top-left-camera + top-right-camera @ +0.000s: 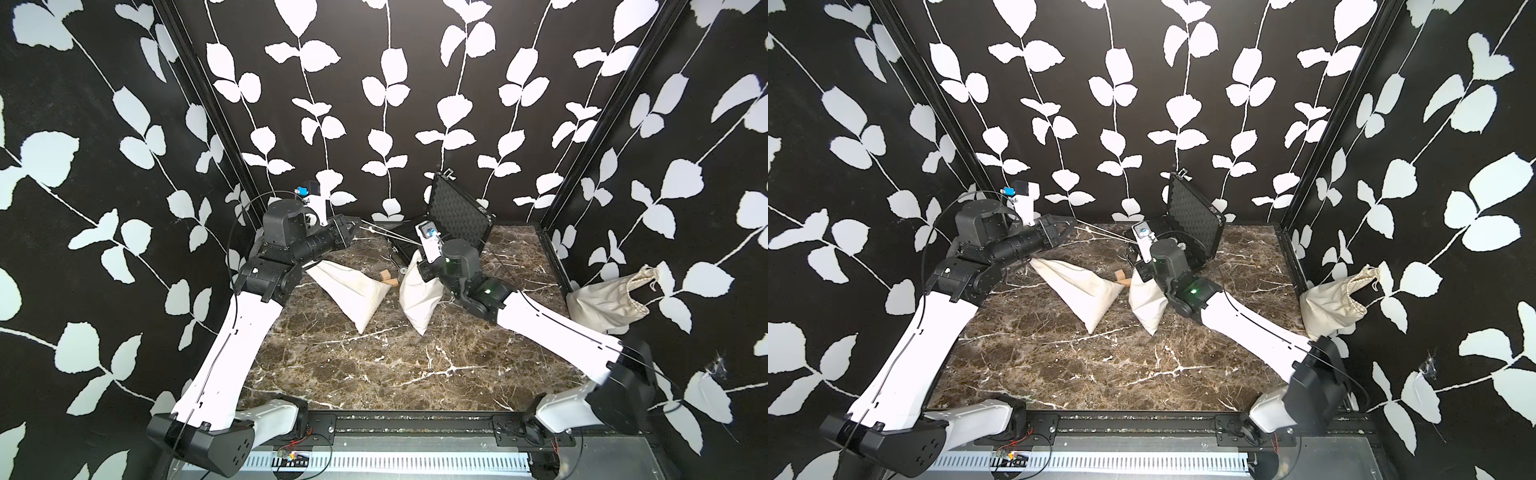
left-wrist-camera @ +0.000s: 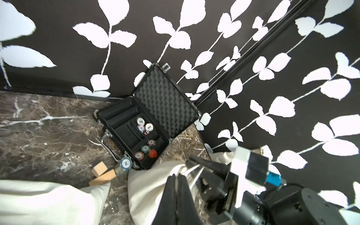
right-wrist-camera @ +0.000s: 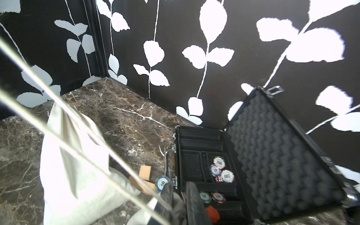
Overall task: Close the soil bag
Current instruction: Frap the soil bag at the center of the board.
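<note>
Soil bag (image 1: 415,299) is judged soft, heavy, slumping; drawstring (image 1: 388,235) is clenched taut by left gripper (image 2: 176,181), neck cloth pinched by right gripper (image 3: 179,194).

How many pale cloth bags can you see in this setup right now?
3. A first bag lies left of the wooden blocks. A second bag lies right of them, its drawstrings pulled taut. A third bag slumps against the right wall. More may be hidden.
</note>
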Robot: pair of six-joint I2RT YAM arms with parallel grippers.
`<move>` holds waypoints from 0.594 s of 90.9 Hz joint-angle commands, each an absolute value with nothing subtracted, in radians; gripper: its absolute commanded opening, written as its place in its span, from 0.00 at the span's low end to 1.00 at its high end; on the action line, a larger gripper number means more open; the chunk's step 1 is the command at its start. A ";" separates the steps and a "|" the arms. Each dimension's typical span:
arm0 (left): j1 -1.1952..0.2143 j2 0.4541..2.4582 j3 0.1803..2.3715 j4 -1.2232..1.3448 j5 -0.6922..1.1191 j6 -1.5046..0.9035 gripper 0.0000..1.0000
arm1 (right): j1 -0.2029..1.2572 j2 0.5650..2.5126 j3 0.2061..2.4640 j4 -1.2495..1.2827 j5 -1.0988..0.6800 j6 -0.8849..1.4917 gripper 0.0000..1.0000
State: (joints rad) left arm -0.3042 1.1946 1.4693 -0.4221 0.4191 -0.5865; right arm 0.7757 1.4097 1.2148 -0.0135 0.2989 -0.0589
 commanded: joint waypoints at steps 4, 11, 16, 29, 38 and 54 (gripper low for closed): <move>-0.235 1.099 1.570 -0.270 0.296 -0.575 0.00 | 0.690 1.358 1.250 -0.344 0.476 -0.120 0.15; -0.235 1.086 1.578 -0.273 0.298 -0.574 0.00 | 0.690 1.341 1.272 -0.355 0.450 -0.127 0.17; -0.234 1.073 1.579 -0.276 0.295 -0.573 0.00 | 0.689 1.345 1.252 -0.332 0.474 -0.140 0.20; -0.235 1.048 1.566 -0.295 0.279 -0.567 0.00 | 0.653 1.413 1.171 -0.294 0.531 -0.120 0.21; -0.234 1.031 1.522 -0.298 0.246 -0.563 0.00 | 0.635 1.441 1.085 -0.213 0.532 -0.103 0.21; -0.232 1.025 1.479 -0.303 0.223 -0.557 0.00 | 0.623 1.423 1.078 -0.242 0.528 -0.123 0.21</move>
